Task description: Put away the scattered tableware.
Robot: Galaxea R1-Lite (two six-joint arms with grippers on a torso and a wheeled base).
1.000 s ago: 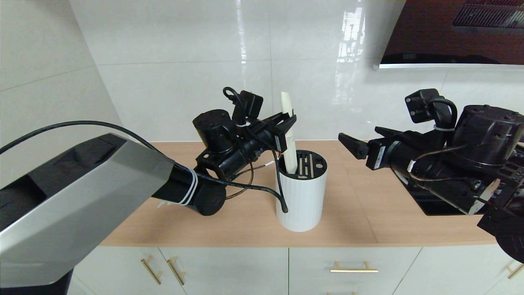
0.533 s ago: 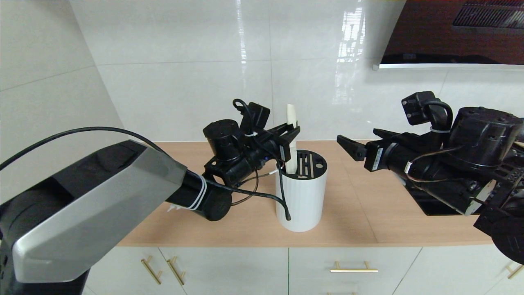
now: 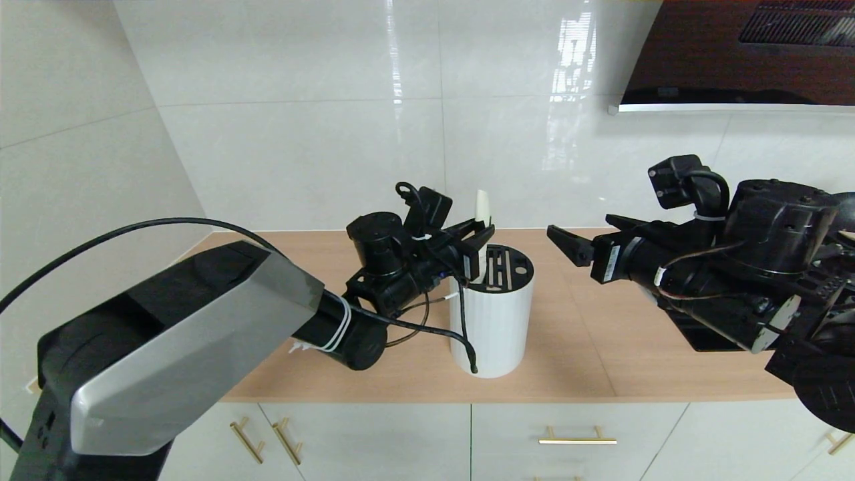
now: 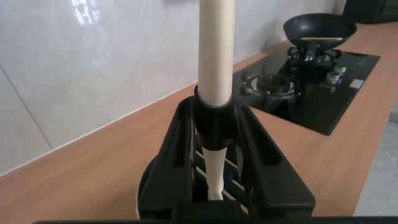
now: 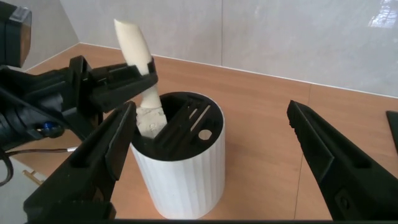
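A white ribbed utensil holder (image 3: 493,321) with a black slotted top stands on the wooden counter (image 3: 588,334). My left gripper (image 3: 477,237) is just above its left rim, shut on a cream utensil handle (image 3: 482,202). The handle (image 4: 214,50) stands upright between the fingers (image 4: 252,143), its lower end down inside the holder (image 4: 231,173). My right gripper (image 3: 581,227) hangs open to the right of the holder, nothing between its fingers. From the right wrist, the holder (image 5: 186,162), the cream utensil (image 5: 140,43) and the left gripper (image 5: 118,81) lie ahead of my open right gripper (image 5: 211,109).
A black stove top (image 3: 708,337) lies on the counter at the right, under the right arm; it carries a dark pan (image 4: 318,28) on a burner. A dark range hood (image 3: 748,53) hangs at the upper right. A tiled wall closes the back.
My left gripper has come down and slightly right with the cream utensil, sinking it deeper into the holder. The right arm has drifted a little left and lower, still open.
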